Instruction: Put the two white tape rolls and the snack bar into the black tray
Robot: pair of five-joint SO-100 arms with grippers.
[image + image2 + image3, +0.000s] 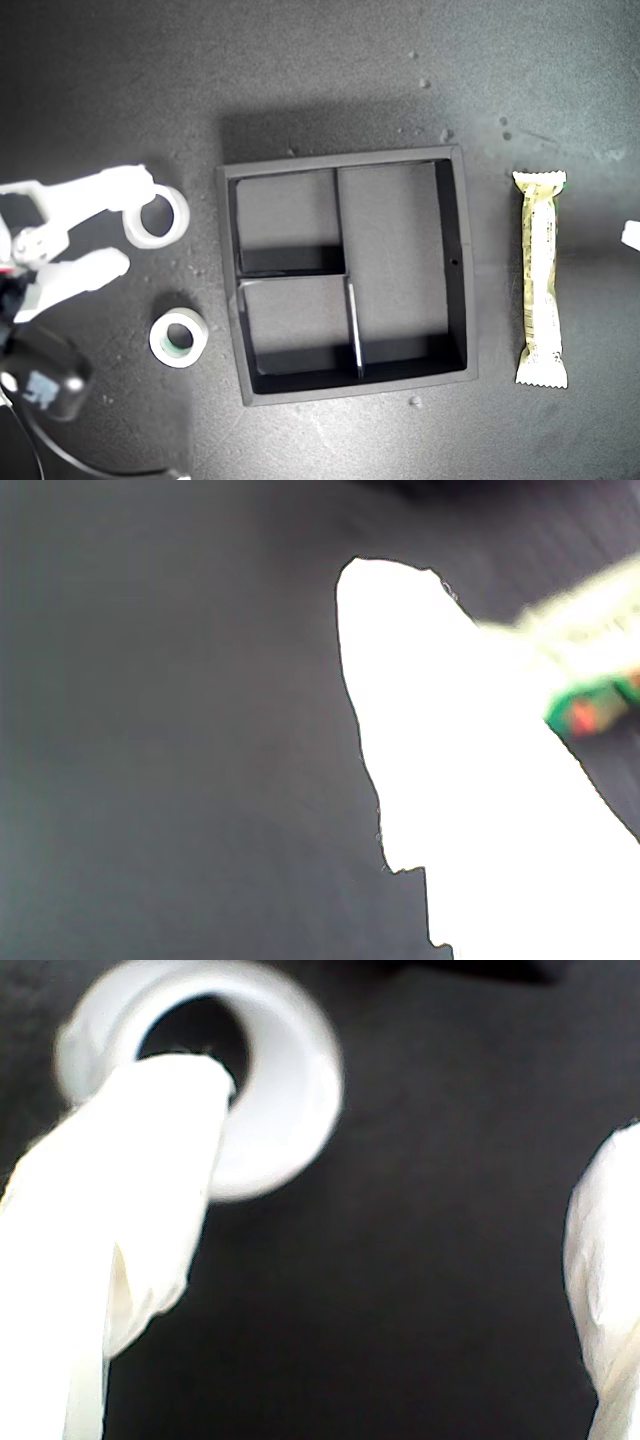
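The black tray (pixel 455 262) lies in the middle of the exterior view, all three compartments empty. On the exterior view's left is the larger white tape roll (pixel 157 217) (pixel 270 1090). My second gripper (pixel 138 233) (pixel 400 1160) is open beside it, one fingertip (pixel 180 1090) over the roll's hole and the other finger (pixel 610 1260) well apart. Nearer the front is the smaller tape roll (pixel 179 338), which has a greenish core. The snack bar (pixel 541 278) (pixel 585 620) lies lengthwise at the exterior view's right. Only a white tip of my first gripper (pixel 632 235) shows beside it. The first wrist view shows one finger (pixel 450 740).
Everything rests on a dark matte table (pixel 330 80). The second arm's black motor housing and cable (pixel 45 385) fill the exterior view's lower left corner. Small crumbs dot the surface around the tray.
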